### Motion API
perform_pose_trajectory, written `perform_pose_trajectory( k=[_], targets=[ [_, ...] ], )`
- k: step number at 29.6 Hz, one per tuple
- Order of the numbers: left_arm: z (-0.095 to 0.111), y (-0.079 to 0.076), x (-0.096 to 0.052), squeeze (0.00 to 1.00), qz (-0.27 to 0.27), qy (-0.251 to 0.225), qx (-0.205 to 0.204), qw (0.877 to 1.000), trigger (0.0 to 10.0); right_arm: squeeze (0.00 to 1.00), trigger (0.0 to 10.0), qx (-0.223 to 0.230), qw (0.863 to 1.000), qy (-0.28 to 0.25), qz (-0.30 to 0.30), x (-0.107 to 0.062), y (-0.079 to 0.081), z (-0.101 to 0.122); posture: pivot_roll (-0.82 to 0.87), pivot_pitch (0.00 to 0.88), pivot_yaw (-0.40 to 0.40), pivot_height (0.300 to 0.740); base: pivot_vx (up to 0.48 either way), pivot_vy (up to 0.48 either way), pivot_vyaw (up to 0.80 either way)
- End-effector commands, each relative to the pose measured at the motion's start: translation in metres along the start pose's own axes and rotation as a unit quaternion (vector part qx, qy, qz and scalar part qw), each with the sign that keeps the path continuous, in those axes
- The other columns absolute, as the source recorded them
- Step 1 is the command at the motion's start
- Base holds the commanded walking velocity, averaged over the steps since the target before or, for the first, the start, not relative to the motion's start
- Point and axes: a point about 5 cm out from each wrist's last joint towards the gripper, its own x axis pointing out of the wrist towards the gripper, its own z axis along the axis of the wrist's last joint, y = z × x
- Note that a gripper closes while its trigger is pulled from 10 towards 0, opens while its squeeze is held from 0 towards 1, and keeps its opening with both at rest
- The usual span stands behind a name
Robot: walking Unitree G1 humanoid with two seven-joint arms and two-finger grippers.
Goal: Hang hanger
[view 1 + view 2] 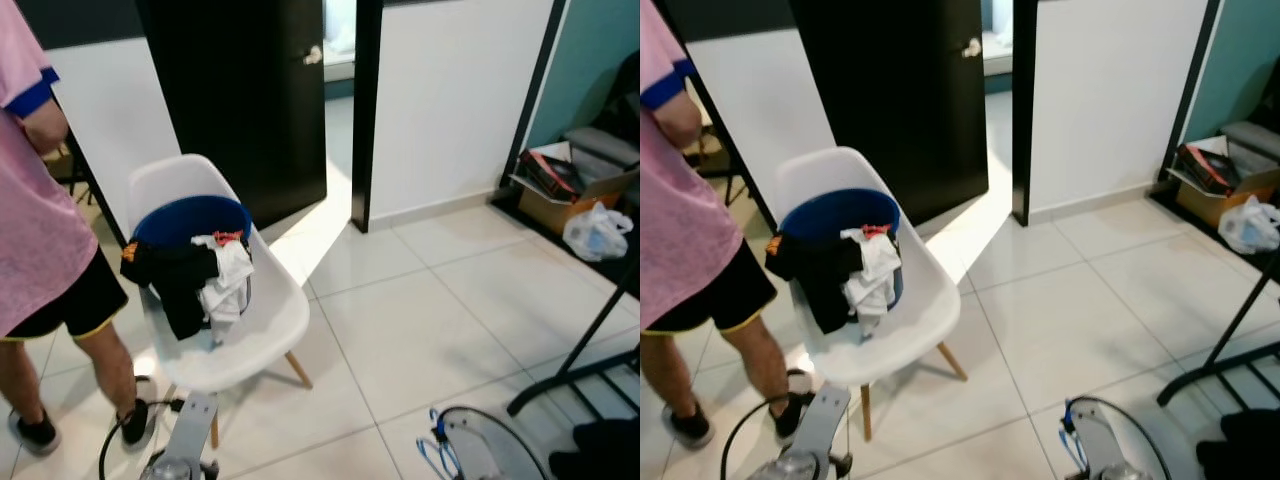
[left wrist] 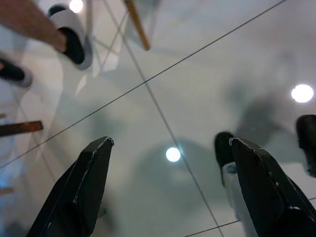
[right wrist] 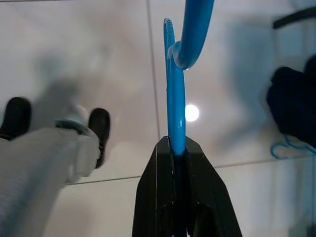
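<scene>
The right gripper [image 3: 177, 148] is clamped on a blue hanger [image 3: 176, 98], low above the tiled floor [image 1: 420, 320]. The left gripper [image 2: 170, 182] hangs open. A white chair [image 1: 270, 310] holds a blue basket [image 1: 190, 220].

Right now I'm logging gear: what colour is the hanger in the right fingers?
Blue hanger, clearest in the right wrist view.
</scene>
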Motion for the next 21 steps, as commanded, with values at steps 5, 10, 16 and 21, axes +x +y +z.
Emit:
perform_pose_trajectory(
  k=[5, 10, 16, 21],
  targets=[
    [0.001, 0.004, 0.0, 0.0, 0.01, -0.015, -0.011, 1.0, 10.0, 0.0, 10.0, -0.011, 1.0, -0.006, 0.008, 0.001, 0.005, 0.004, -0.06, 0.0, -0.002, 0.74, 0.103, 0.0, 0.0],
    [0.002, 0.005, -0.001, 0.0, 0.014, -0.037, -0.036, 0.999, 10.0, 0.0, 10.0, -0.006, 1.0, -0.01, 0.004, 0.001, 0.005, 0.004, -0.07, 0.0, 0.003, 0.74, 0.299, 0.0, 0.0],
    [0.009, 0.004, -0.003, 0.0, 0.013, -0.096, -0.063, 0.993, 10.0, 0.0, 10.0, 0.001, 1.0, -0.01, -0.003, 0.001, 0.004, 0.003, -0.06, 0.0, -0.009, 0.74, 0.312, 0.0, 0.0],
    [0.045, 0.015, -0.009, 0.0, 0.002, -0.214, -0.066, 0.975, 10.0, 0.0, 10.0, -0.008, 1.0, 0.001, -0.011, 0.0, 0.002, 0.0, -0.05, 0.0, -0.027, 0.74, 0.301, 0.0, 0.0]
  ],
)
